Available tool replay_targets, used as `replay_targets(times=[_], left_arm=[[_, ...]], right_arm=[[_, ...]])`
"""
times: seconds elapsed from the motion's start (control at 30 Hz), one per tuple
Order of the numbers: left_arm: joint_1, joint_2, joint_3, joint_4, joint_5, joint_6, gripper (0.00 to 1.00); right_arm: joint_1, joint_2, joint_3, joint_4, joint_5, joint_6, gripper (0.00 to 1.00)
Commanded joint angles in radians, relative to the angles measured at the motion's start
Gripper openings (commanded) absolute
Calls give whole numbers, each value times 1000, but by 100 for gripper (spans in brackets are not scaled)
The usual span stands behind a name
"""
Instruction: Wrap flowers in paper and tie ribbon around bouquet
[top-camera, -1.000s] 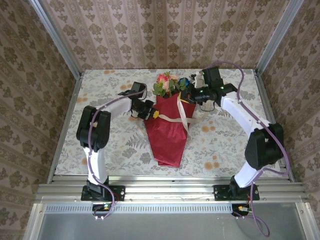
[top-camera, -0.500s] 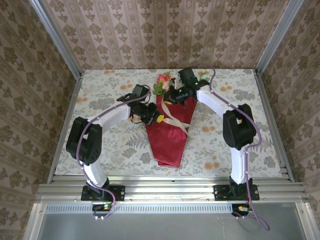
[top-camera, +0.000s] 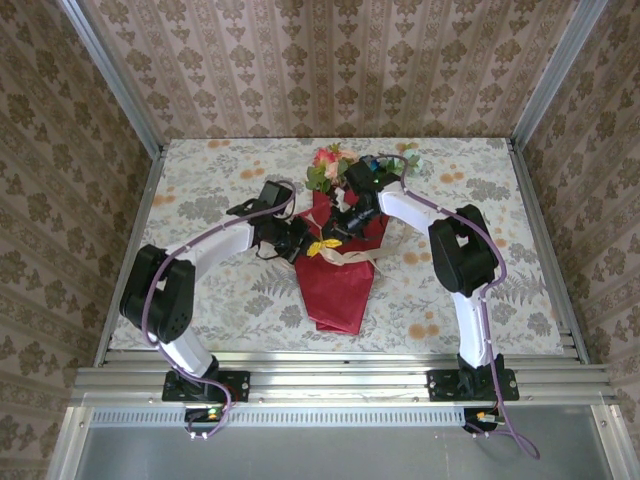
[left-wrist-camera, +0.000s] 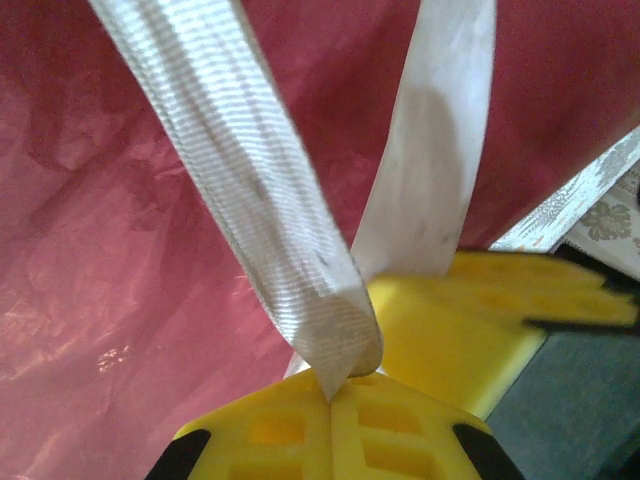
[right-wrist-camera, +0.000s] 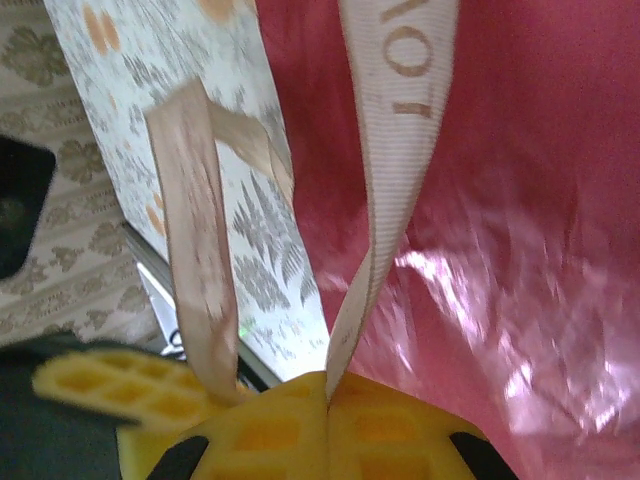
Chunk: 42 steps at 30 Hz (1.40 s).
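Observation:
The bouquet lies mid-table: the flowers (top-camera: 328, 165) stick out of a red paper (top-camera: 335, 290) cone that tapers toward the near edge. The cream ribbon (top-camera: 352, 258) crosses the cone's upper part. My left gripper (top-camera: 318, 245) and right gripper (top-camera: 338, 228) meet over the cone, nearly touching. In the left wrist view the left gripper (left-wrist-camera: 335, 385) is shut on a folded loop of ribbon (left-wrist-camera: 250, 180) above the red paper (left-wrist-camera: 110, 300). In the right wrist view the right gripper (right-wrist-camera: 328, 388) is shut on a printed ribbon (right-wrist-camera: 400, 150) strand, red paper (right-wrist-camera: 520, 200) behind.
A floral tablecloth (top-camera: 220, 290) covers the table, with wallpapered walls on three sides and a metal rail (top-camera: 340, 380) along the near edge. A yellow finger of the other gripper (left-wrist-camera: 500, 320) sits right beside my left jaws; likewise a yellow finger (right-wrist-camera: 110, 390) shows by my right jaws.
The right arm has swung left from beside the flowers to over the cone, carrying its ribbon end toward the left gripper. The left gripper edged toward the cone's middle. The ribbon now crosses lower.

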Motion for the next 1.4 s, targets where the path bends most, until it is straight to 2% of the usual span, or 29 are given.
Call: replay_targets(times=[0.0, 0.1, 0.17, 0.23, 0.3, 0.43, 0.6, 0.7, 0.83, 0.87, 1.0, 1.1, 1.37], left_arm=[[-9, -12, -13, 40, 12, 15, 0], [-8, 1, -5, 41, 15, 21, 0], [-7, 7, 7, 36, 14, 26, 0], [-7, 14, 25, 24, 12, 39, 0], [-6, 22, 45, 0, 8, 54, 0], [4, 41, 68, -7, 6, 69, 0], [29, 110, 166, -80, -2, 167, 0], [40, 169, 228, -107, -1, 231, 0], [53, 269, 305, -104, 8, 329, 1], [54, 293, 323, -111, 4, 355, 5], [51, 369, 430, -210, -50, 492, 40], [44, 317, 419, -190, -114, 559, 54], [38, 135, 323, -321, -237, 746, 59]], right_arm=[[-5, -35, -13, -112, -85, -78, 4], [-9, -2, 23, -163, -52, -106, 14], [-19, 5, 53, -174, -17, -100, 31], [-25, 2, 83, -173, -3, -91, 42], [-28, 5, 127, -198, 17, -93, 46], [-41, 13, 214, -286, 105, -100, 48], [-87, -56, 198, -296, 271, -53, 48], [-143, -151, 87, -222, 373, 19, 46], [-237, -303, -175, -70, 456, 181, 42], [-249, -328, -213, -49, 464, 209, 42], [-275, -400, -381, 54, 474, 356, 44], [-276, -408, -456, 147, 434, 474, 46], [-276, -393, -549, 289, 410, 762, 55]])
